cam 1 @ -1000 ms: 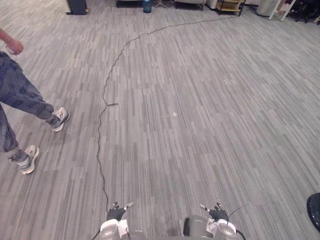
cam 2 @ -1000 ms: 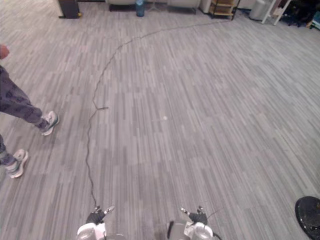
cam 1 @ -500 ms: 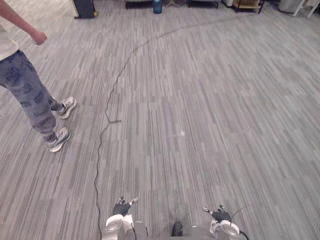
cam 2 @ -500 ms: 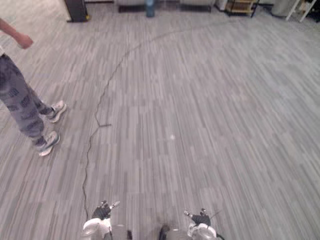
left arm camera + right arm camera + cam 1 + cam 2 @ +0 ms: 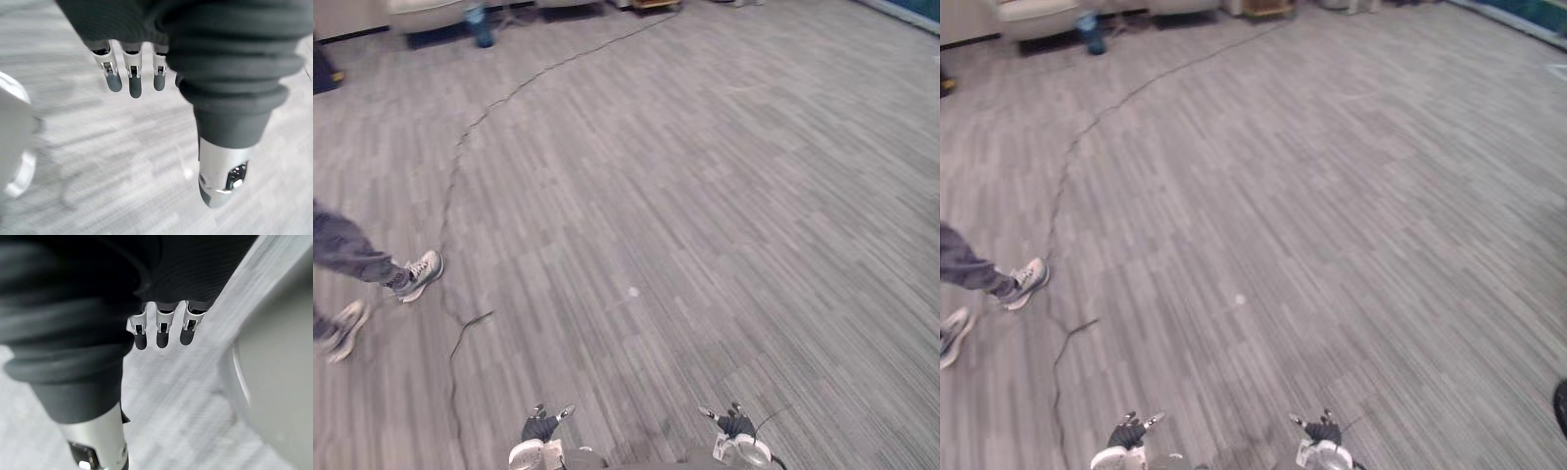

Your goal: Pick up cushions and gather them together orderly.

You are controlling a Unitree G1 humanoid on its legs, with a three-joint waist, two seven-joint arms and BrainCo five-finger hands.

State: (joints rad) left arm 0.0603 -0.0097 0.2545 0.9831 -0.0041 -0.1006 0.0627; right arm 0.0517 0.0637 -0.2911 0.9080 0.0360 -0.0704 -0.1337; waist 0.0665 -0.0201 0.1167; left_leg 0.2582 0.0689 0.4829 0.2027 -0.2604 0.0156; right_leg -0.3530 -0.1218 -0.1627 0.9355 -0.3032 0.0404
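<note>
Cushions' place could not be told. The left hand (image 5: 540,427) and right hand (image 5: 732,423) hung low over the grey floor (image 5: 705,196), fingers (image 5: 134,83) straight, released, grasping nothing. A person's shoe (image 5: 423,267) stood at left.

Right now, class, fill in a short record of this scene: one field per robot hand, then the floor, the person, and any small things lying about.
Left robot hand: open, fingers straight, holding nothing, above the floor
Right robot hand: open, fingers straight, holding nothing
Floor: grey striped carpet
Person: legs and pale shoes, on the robot's left
White speck: small, on the floor ahead of the robot
Blue object: at the far end, by pale furniture
</note>
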